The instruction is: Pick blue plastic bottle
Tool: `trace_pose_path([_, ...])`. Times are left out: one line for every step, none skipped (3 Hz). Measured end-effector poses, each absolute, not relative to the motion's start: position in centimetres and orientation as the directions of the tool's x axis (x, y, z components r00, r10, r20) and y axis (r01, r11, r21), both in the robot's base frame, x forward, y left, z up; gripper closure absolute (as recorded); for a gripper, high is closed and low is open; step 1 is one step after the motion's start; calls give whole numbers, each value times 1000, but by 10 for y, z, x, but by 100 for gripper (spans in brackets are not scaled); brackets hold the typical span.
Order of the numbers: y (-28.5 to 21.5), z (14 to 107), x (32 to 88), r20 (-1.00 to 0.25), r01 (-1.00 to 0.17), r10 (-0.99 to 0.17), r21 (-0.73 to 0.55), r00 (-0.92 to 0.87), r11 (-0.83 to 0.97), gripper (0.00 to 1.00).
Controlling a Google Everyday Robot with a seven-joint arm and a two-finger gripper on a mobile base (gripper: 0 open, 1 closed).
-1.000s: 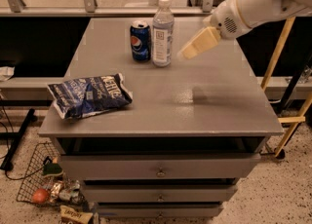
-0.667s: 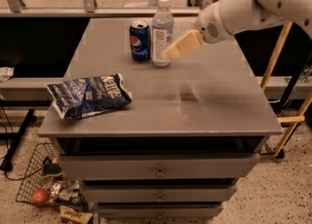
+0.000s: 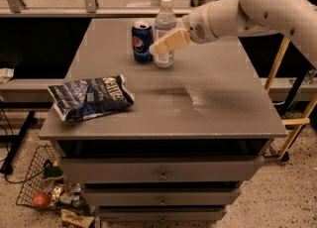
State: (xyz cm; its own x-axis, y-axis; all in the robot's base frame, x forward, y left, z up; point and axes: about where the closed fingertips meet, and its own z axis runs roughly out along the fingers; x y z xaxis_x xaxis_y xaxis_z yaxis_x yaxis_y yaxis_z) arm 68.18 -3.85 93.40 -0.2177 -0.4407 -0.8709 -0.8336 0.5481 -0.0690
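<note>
One grey tabletop (image 3: 218,98) — end effector (image 3: 162,47) at blue plastic bottle (image 3: 165,24).

Cabinet top (image 3: 208,108) layout
Plastic bottle (image 3: 164,26) rear centre; soda can (image 3: 142,42) just left of it; gripper (image 3: 167,42) at bottle's front, entering from right; chip bag (image 3: 91,96) front left.

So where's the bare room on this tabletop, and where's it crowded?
Bare tabletop: the right half in front of the arm, the front middle right of the chip bag, the back left beside the can. Crowded: back centre, where can, bottle and gripper bunch.
</note>
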Motion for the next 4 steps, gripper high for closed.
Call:
trace_pose_path([-24,930,699,-894,-829,-399,-58,-205,557,0])
trace_pose_path([-11,927,713,-914,-825,-360,-53,-187,562,26])
trace_pose_path([-9,927,716,-922,-823,-345,-56,-174,566,49])
trace_pose_path([-26,946,710,-924,-819,-356,-94,-140,566,72])
